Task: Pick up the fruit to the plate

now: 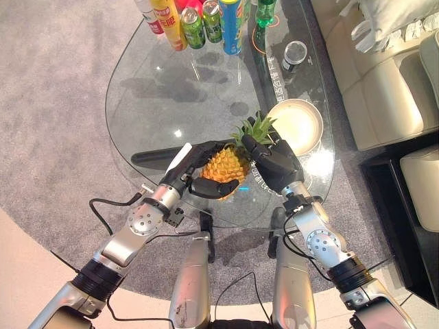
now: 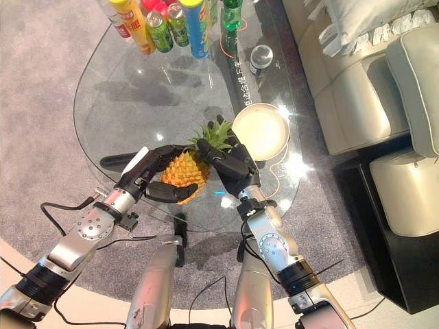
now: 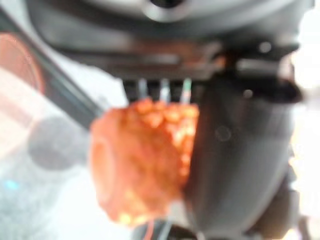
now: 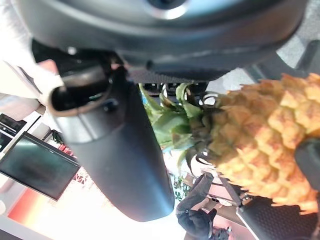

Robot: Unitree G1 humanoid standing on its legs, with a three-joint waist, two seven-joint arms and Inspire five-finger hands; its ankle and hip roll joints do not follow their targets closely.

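A pineapple (image 1: 225,164) is held between both hands over the near part of an oval glass table (image 1: 158,89). The left hand (image 1: 199,168) is curled around the yellow body of the fruit, with the thumb under it and the fingers over it. The right hand (image 1: 274,163) is curled at the leafy crown end of the pineapple, and in the right wrist view the green leaves (image 4: 172,117) are seen just beside its thumb (image 4: 117,150).

A round, pale plate (image 1: 296,125) is placed on the glass just beyond the pineapple, on the robot's right side; the fruit is not on it. The pineapple does not touch the glass.

Far from the pineapple, at the far edge of the table, a group of bottles and cans (image 1: 199,24) is standing upright. A small round clear container (image 1: 295,55) is set apart from them, beyond the plate.

Under the table a grey carpet (image 1: 55,103) is seen, and a lighter floor (image 1: 20,274) begins at its near edge. To the right of the table, well apart from the pineapple, a cream leather sofa (image 1: 384,89) is placed, with a pale cushion (image 1: 384,20) on it.
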